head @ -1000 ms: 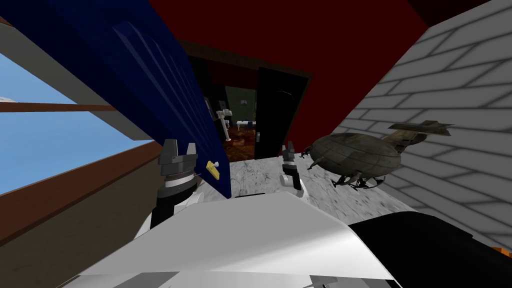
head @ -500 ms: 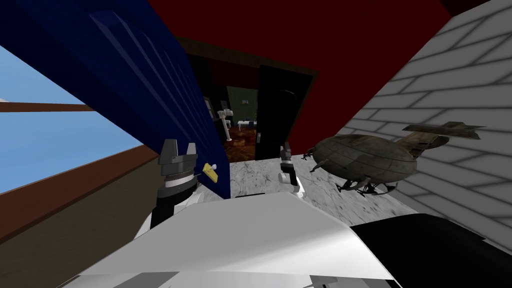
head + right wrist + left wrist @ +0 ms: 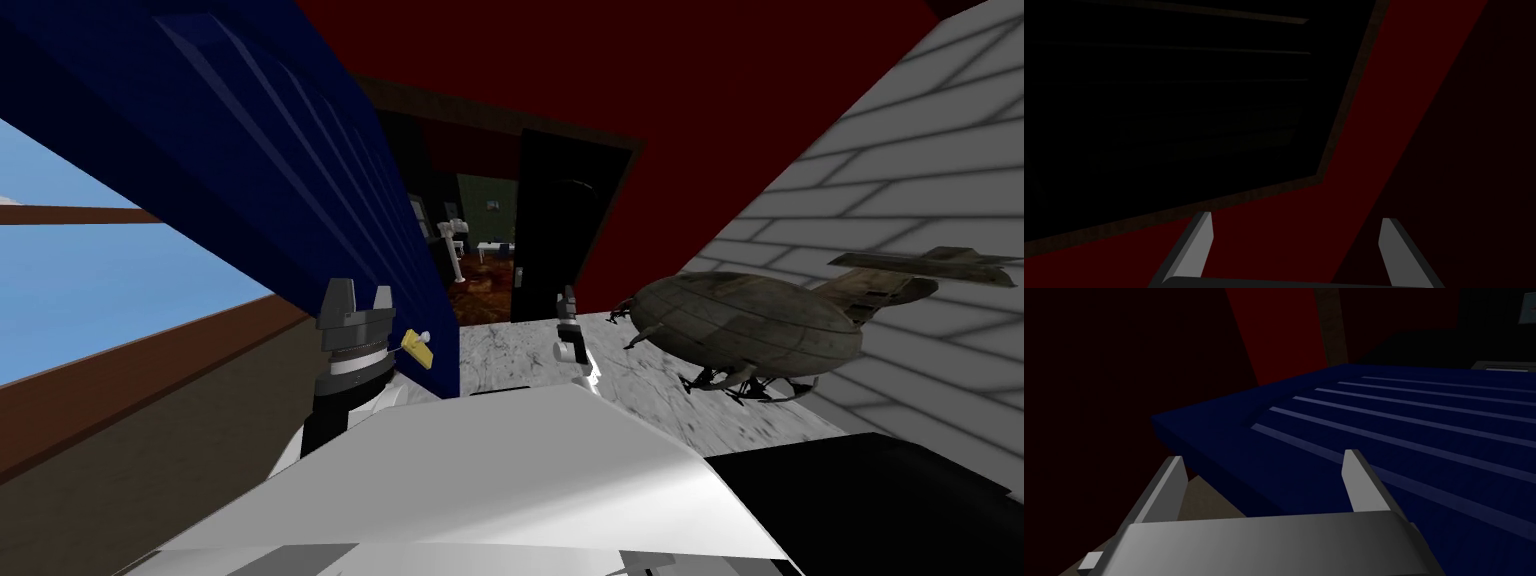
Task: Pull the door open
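Two pincers stood wide, empty | left pincer [image 3: 360,293] just left of yellow handle [image 3: 421,346] on blue door [image 3: 300,160], nearer arm | right pincer [image 3: 568,298] well apart.

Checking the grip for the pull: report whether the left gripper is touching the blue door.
Cannot tell. Left wrist view: the open left gripper overlaps the blue door at its edge, showing neither contact nor gap plainly.
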`<state>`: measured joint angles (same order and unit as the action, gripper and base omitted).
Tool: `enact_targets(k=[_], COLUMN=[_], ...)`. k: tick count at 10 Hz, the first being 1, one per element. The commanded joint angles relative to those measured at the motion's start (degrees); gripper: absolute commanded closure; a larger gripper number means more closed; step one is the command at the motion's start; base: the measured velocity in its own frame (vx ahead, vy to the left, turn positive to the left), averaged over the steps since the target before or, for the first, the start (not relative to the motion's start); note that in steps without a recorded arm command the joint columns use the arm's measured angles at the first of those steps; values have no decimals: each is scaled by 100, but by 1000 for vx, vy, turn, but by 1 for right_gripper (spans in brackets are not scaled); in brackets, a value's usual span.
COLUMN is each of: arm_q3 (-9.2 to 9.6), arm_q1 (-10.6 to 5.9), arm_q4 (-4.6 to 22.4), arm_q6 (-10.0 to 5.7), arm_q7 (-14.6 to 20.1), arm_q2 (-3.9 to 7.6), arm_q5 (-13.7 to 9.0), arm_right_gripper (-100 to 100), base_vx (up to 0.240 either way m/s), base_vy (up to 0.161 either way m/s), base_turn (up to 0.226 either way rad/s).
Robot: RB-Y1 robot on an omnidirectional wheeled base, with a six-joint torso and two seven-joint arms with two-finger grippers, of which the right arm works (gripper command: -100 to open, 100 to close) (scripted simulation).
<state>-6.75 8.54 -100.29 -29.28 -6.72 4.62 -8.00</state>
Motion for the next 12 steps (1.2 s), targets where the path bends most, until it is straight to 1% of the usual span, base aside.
enact_targets(k=[1, 2, 3, 5, 6, 7, 8, 9, 10, 11, 12], arm_q3=[-24, -45, -45, -87, -87, -109, -109, -131, -153, -153, -175], arm_q1=[-168, -306, -306, -582, -582, -723, -723, -865, -1006, -1006, -1147], arm_q4=[286, 468, 566, 948, 1043, 1213, 1287, 1531, 1705, 1774, 2000], arm_q6=[-11, -20, -20, -37, -37, -46, -46, -55, -64, -64, -73], arm_q7=[-36, -62, -62, -113, -113, -139, -139, -165, -191, -191, -218], arm_q2=[8, 14, 14, 25, 25, 28, 28, 31, 34, 34, 35], arm_q5=[-33, -56, -56, -103, -103, -126, -126, -150, -174, -174, -198], arm_right_gripper=[-100, -100, -100, -100, -100, -100, -100, -100, -100, -100, -100], base_vx=[81, 83, 58, 71, 61, 42, 34, 49, 79, 59, 53], base_vy=[-30, -40, -43, -49, -40, -36, -28, -34, -51, -35, -28], base_turn=[69, 71, 29, 55, 39, 47, 28, 48, 76, 32, 41])
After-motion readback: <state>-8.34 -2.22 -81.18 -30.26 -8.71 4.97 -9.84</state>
